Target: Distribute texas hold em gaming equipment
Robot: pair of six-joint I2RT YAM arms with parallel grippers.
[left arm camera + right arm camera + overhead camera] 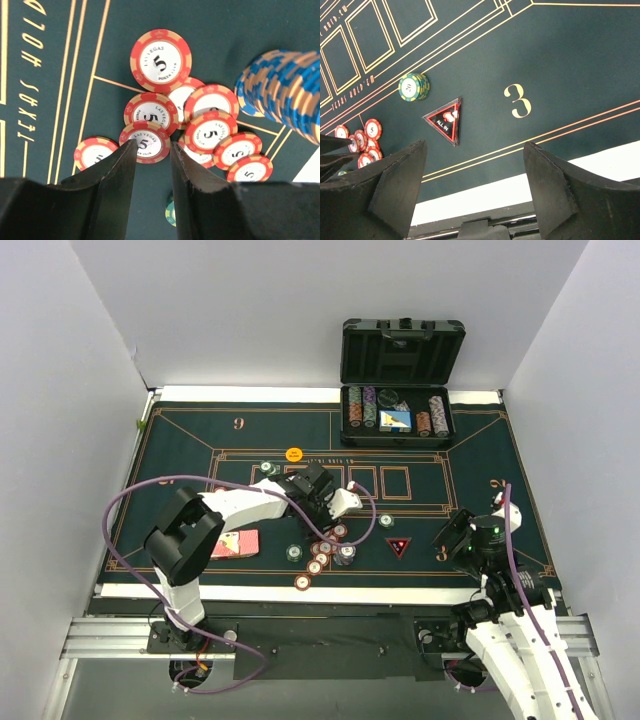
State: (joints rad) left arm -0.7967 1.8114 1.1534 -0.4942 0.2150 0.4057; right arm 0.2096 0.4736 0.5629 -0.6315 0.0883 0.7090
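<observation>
**Left claw open over a red chip in the pile**

The left claw (150, 147) stood open over a red five chip (145, 141). This chip sat at the far side of a loose cluster of red chips (207, 131) on the green mat (45, 125). A leaning blue chip stack (282, 92) stood just beside that cluster. The right claw (475, 150) hung with its jaws apart and empty above the mat. A green chip stack (413, 86) and the all-in triangle (445, 120) lay beyond it. Pink-backed cards (236, 543) lay beside the left arm.

Red stripe-edged poker chips (207, 134) are lying flat and overlapping, one sitting at the tips of the fingers (117, 175), beside a leaning blue stack (285, 85).
</observation>
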